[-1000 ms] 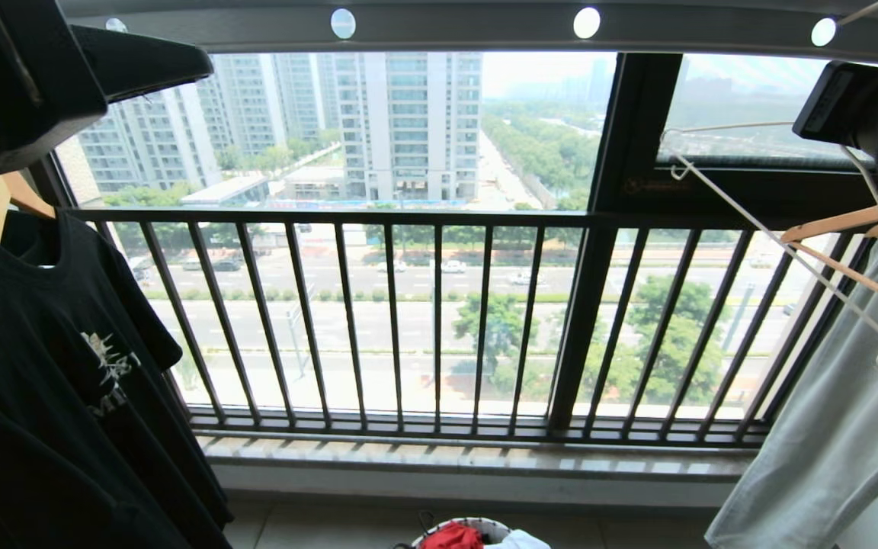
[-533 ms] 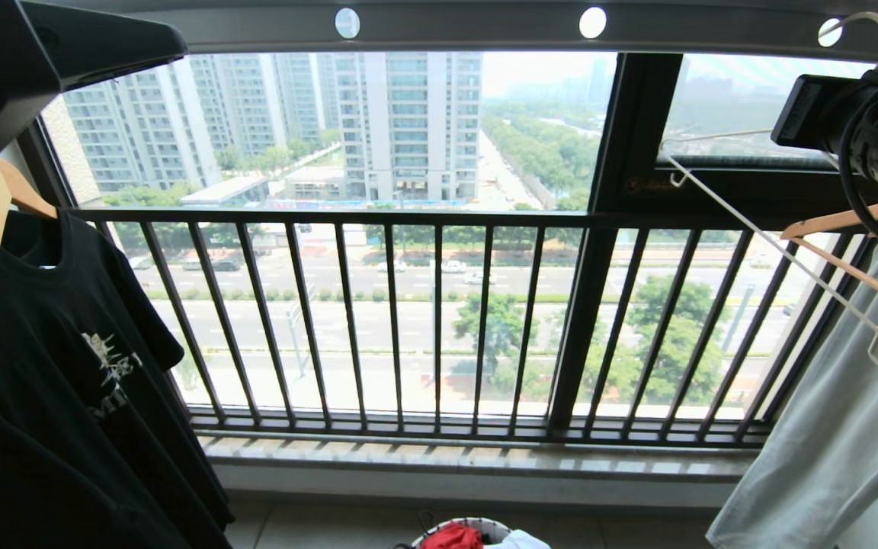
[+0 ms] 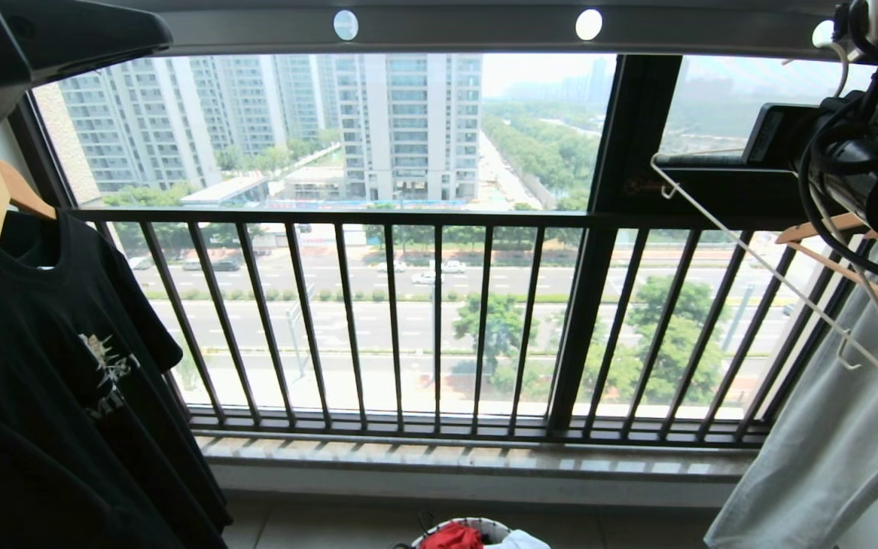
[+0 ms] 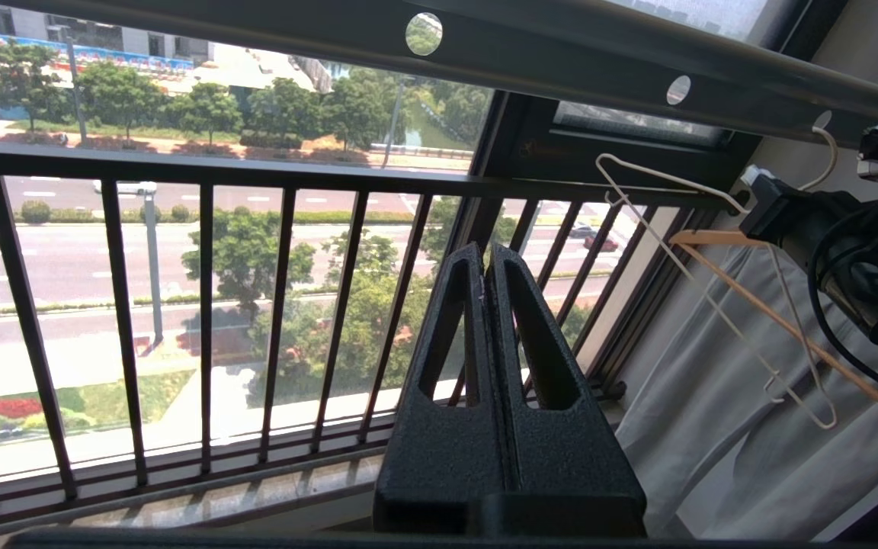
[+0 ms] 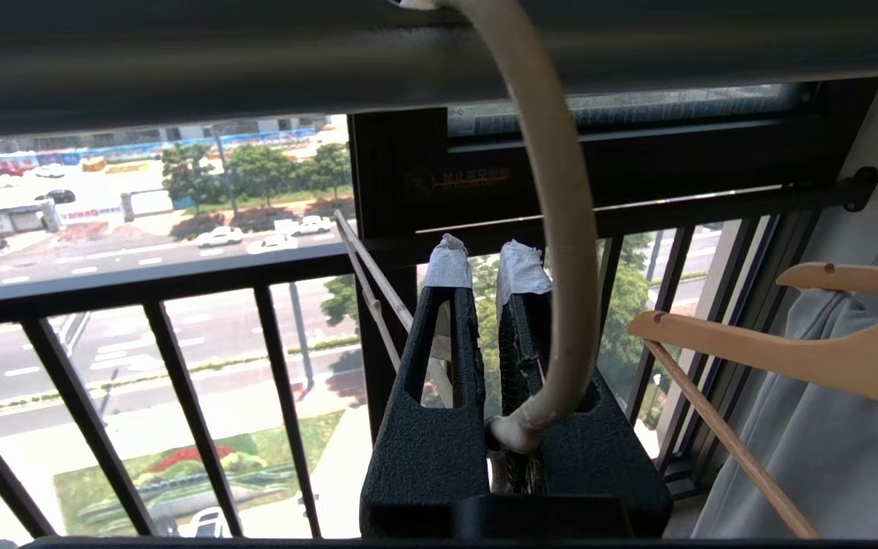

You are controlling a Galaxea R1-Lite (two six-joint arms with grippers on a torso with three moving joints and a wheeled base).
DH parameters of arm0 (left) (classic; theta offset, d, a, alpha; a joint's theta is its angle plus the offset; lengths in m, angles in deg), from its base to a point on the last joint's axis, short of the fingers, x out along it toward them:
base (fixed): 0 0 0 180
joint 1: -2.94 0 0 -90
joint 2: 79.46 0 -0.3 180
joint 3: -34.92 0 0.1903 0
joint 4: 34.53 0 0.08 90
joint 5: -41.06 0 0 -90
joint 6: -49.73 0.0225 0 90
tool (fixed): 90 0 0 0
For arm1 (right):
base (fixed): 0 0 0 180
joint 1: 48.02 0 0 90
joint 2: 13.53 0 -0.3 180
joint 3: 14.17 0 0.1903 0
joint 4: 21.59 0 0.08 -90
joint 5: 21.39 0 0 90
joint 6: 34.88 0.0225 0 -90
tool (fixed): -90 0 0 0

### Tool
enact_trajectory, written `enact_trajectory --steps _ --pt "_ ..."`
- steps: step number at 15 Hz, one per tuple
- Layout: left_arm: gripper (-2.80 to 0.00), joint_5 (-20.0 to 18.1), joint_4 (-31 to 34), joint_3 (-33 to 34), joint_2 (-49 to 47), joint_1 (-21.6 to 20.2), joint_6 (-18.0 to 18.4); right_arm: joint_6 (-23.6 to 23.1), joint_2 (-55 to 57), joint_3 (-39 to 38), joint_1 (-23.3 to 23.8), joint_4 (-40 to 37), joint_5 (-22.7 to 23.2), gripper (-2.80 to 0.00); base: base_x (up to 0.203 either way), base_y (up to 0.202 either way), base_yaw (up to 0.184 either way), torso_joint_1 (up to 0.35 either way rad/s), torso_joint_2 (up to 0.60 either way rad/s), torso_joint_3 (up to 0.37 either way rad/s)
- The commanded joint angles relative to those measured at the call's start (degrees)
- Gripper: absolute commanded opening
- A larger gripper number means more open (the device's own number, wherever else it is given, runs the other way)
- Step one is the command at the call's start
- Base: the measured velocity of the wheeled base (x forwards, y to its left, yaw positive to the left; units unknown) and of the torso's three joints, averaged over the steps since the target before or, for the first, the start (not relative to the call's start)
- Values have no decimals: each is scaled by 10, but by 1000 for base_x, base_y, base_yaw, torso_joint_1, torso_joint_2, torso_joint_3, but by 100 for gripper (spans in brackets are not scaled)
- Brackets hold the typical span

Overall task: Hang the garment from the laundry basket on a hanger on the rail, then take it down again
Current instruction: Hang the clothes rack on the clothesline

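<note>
- Beyond the dark window railing lie a road and tower blocks; the rail runs overhead.
- Right claw is clenched on the neck of the hanger, just under the rail, with the hook curving up over it.
- Left claw is clenched on nothing, well apart from the right claw.
- Far below both claws, the garment lies in the laundry basket.
- A black T-shirt hangs beneath the left claw; a pale garment on a wooden hanger hangs just beside the right claw.
</note>
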Motion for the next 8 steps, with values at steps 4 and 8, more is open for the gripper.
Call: enact_trajectory --steps 4,8 --pt "-280 1 0 0 -3 0 -1 -17 -3 -8 -1 1 -2 0 0 0 0 0 0 0" --pt "-280 1 0 1 -4 0 -1 -24 -19 -9 0 -1 1 0 0 0 0 0 0 0"
